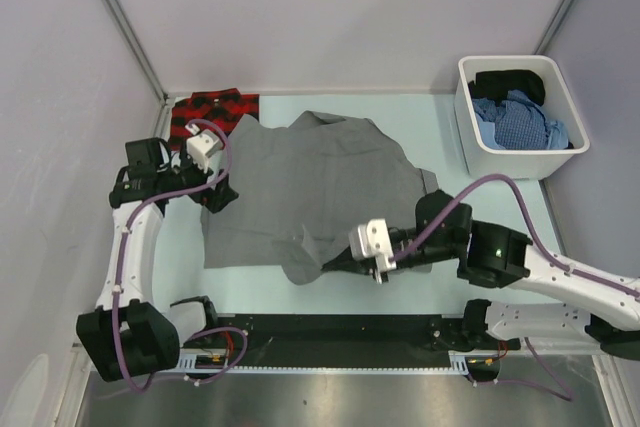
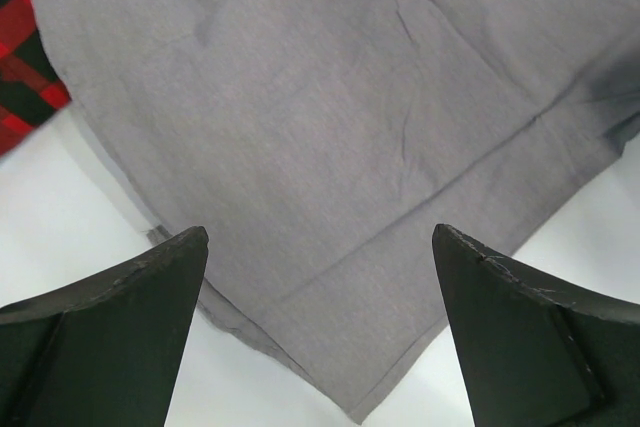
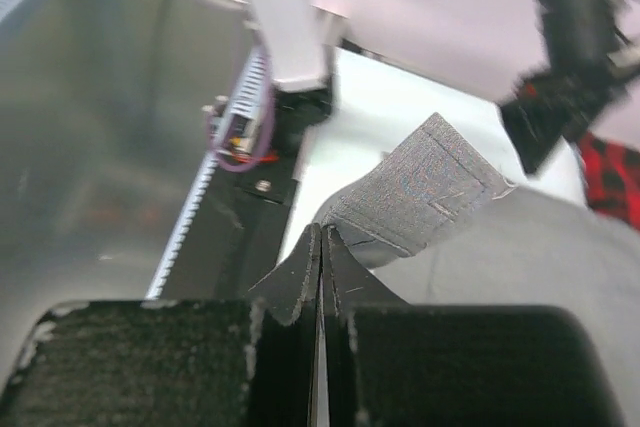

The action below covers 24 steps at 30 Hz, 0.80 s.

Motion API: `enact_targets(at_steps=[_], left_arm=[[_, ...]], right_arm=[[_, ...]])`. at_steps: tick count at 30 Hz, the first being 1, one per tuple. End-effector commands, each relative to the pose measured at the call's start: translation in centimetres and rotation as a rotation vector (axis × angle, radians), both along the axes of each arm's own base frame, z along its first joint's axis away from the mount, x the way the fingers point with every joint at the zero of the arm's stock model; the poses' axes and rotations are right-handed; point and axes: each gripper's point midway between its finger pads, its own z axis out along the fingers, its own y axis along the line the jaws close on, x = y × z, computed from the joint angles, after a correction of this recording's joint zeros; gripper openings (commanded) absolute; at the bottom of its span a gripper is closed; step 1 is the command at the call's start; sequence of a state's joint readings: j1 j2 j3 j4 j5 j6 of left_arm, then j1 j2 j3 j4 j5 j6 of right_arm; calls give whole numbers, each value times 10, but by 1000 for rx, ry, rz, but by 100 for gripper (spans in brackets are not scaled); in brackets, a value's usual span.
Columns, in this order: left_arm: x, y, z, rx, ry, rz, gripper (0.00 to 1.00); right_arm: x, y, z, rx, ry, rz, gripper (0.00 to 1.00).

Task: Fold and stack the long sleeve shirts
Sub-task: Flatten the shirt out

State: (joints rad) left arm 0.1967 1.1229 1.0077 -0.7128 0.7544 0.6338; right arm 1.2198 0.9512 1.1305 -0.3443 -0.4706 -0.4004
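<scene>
Grey shirt (image 1: pixel 320 172) spread mid-bench (image 1: pixel 440 282); near edge pinched in tightly closed right claw (image 3: pixel 320 252), left claw (image 1: pixel 222 197) gaping, empty, above its left side. Edge is best carried across low, cloth kept taut.

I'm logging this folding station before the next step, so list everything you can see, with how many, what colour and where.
grey shirt: one, mid-grey, spread across the middle of the table
plaid shirt: one, red and black, far left corner, against the grey shirt's edge
bin: one, white, far right
clothes: a heap in the bin, blue checked and black, count unclear
table: one, pale, under it all
left gripper: one, black fingers, open over the grey shirt's left side
right gripper: one, black fingers, shut on the grey shirt's near edge
</scene>
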Motion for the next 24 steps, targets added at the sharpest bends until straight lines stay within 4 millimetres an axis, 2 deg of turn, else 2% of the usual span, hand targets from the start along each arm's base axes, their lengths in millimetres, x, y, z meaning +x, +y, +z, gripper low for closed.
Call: enact_targets(at_steps=[1,6,9,10,11,12,13,14,15,16,17,18,20,22,24], left_arm=[[-21,-12,2,3,-56,-96,99],[-34,-16,-4,3,-55,-115,99],[-39,-17,-7,7,-53,-114,99],[-40,-17,-8,5,-52,-114,99],[-40,-17,-10,2,-43,-111,99],[-40,-17,-11,-4,-35,-107,99],[-40,-17,-11,-10,-28,-104,99],[-39,-18,-12,-14,-23,-106,99],[-38,-17,-12,-12,-22,-104,99],[-36,-16,-13,-8,-25,-103,99],[-34,-15,-14,-6,-23,-102,99],[-32,-14,-16,-5,-13,-100,98],[-26,-11,-18,4,-10,-93,98],[-20,-8,-23,10,11,-82,98],[-15,-6,-23,13,19,-71,97]], right_arm=[[-31,1,24,102,-116,44,0],[-49,5,21,116,-130,82,0],[-41,13,22,139,-104,28,0],[-32,16,14,123,-97,-15,0],[-15,18,6,103,-59,-76,0],[-4,18,-5,78,-28,-104,0],[2,16,-32,19,15,-85,0],[31,8,-47,-12,70,-157,0],[44,5,-64,-45,88,-177,0],[43,0,-82,-86,103,-138,0],[46,-8,-114,-173,113,-134,0],[58,-13,-134,-222,90,-153,0],[58,-20,-164,-304,107,-123,0],[57,-16,-176,-333,154,-82,0],[50,-4,-171,-319,167,-3,0]])
